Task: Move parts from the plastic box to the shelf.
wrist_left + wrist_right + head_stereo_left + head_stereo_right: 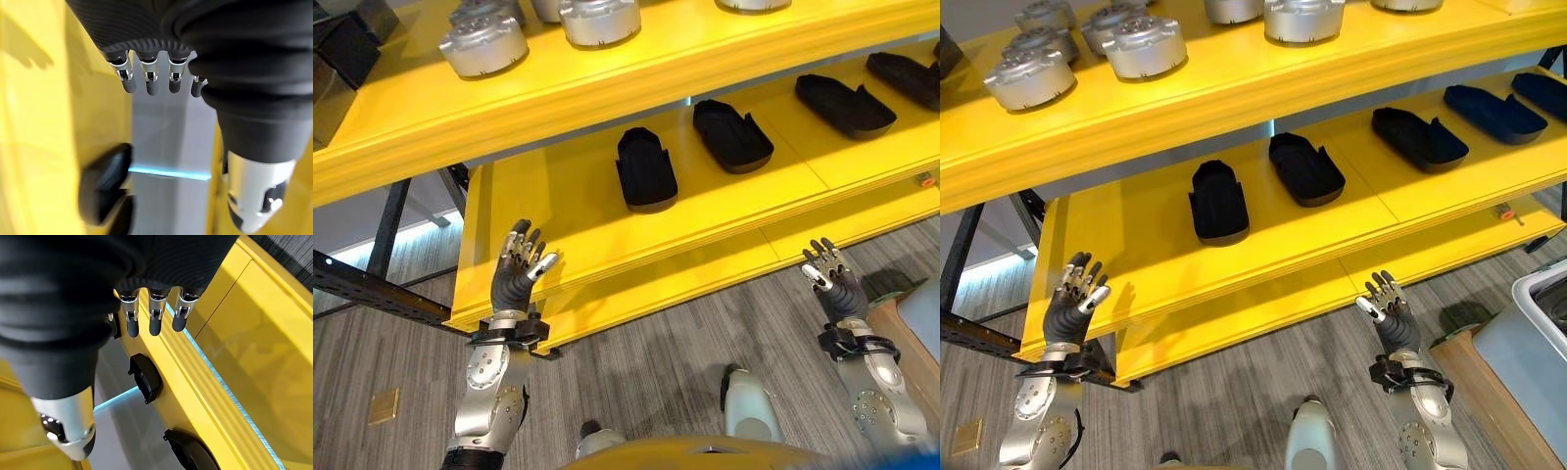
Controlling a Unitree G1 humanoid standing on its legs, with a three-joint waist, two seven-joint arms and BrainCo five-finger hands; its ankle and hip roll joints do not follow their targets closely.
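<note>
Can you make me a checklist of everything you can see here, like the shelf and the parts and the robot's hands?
Surface: yellow shelf, three levels, over a grey wood-look floor.
Job's things: five black parts lie in a row on the middle level; silver round parts sit on the upper level; a corner of the grey plastic box shows at the right.
Clutter: nothing seen.
Hands: left hand raised before the shelf's lower left edge, fingers straight, holding nothing; right hand raised before the lower front edge, fingers straight, holding nothing.
Cables: black cables at both wrists.
Surroundings: black metal frame beside the shelf on the left.
</note>
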